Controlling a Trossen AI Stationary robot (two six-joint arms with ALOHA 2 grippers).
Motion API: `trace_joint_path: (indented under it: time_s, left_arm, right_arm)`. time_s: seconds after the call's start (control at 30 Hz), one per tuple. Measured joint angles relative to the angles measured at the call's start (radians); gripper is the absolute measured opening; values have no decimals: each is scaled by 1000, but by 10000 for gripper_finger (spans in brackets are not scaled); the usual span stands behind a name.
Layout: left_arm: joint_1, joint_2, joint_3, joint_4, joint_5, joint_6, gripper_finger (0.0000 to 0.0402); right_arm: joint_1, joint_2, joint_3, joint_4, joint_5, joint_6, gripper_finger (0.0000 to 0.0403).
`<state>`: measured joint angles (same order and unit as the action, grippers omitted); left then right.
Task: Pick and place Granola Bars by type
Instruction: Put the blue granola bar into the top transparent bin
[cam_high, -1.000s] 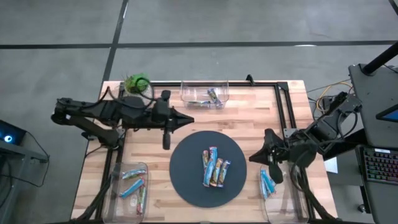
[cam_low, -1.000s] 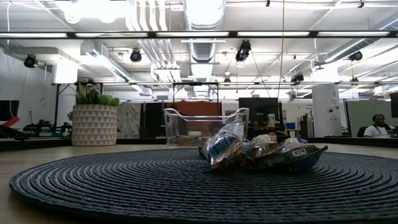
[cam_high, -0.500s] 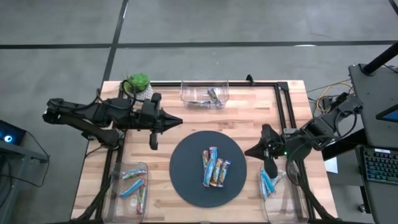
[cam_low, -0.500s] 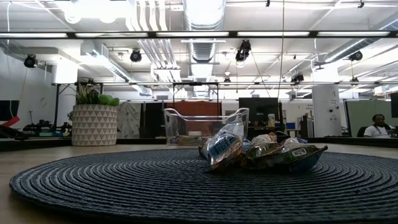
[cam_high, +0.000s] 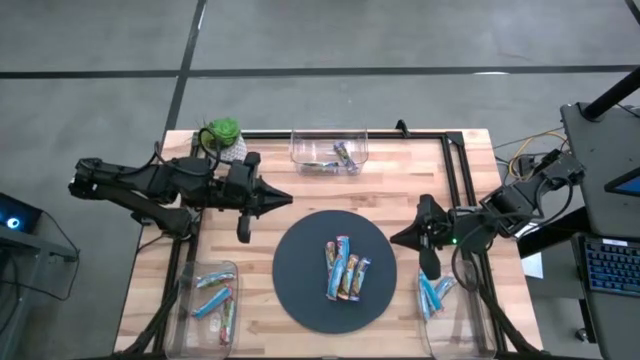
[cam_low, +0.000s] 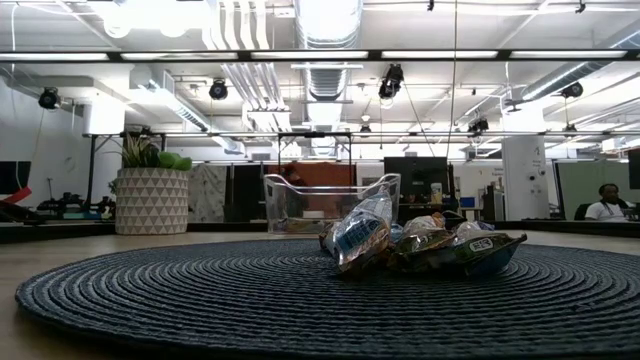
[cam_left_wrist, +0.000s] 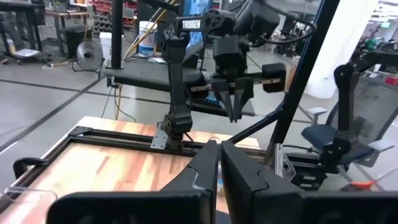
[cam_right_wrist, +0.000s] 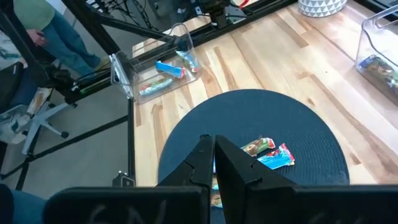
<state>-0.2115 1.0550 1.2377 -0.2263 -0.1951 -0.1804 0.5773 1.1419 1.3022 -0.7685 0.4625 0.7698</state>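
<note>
I see the bars (cam_high: 345, 268) on the mat (cam_high: 300, 290) as a small cluster of flat oblong packets with shiny crinkled wrappers, lying side by side near the mat's centre. One is bright blue with a red end, the others mix green, brown and darker tones. From table height the pile (cam_low: 420, 245) shows a pale blue-and-white wrapper standing up at one end and darker, flatter packets beside it.

More bars are already in the clear bins. The bin on the left arm's near side (cam_high: 212, 298) holds blue and green-red ones. The bin by the right arm (cam_high: 445, 310) holds blue ones. The far bin (cam_high: 328, 147) has two darker mixed-colour bars in it.

My left gripper (cam_high: 288, 199) hangs above the wood between the far bin and the mat, fingers pressed together and holding nothing. The plant pot (cam_high: 222, 135) sits just behind that arm. My right gripper (cam_high: 394, 240) points at the mat's edge from the right side, fingers also closed and empty; its wrist view looks past the shut fingertips (cam_right_wrist: 205, 152) at the mat and bars. A seated person (cam_low: 606, 203) shows far off in the room.
</note>
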Motion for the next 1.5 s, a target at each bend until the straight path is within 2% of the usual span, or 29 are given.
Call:
trace_joint_path:
  time_s: [0.5, 0.7, 0.9, 1.23, 1.5]
  left_arm:
    - [0, 0, 1, -28, -7, 31, 73]
    - [0, 0, 1, -30, -8, 45, 75]
    - [0, 0, 1, -52, -15, 56, 75]
    - [0, -33, 1, -127, -9, 57, 75]
    - [0, -116, 1, -187, 22, 208, 75]
  right_arm:
    - [-16, 0, 0, 0, 1, -7, 8]
    - [-16, 20, 0, 1, -10, -19, 8]
    - [-32, 95, -1, 2, -178, -87, 8]
    - [-68, 185, 52, 1, -184, -87, 8]
    - [-125, 262, 181, -3, -172, -21, 8]
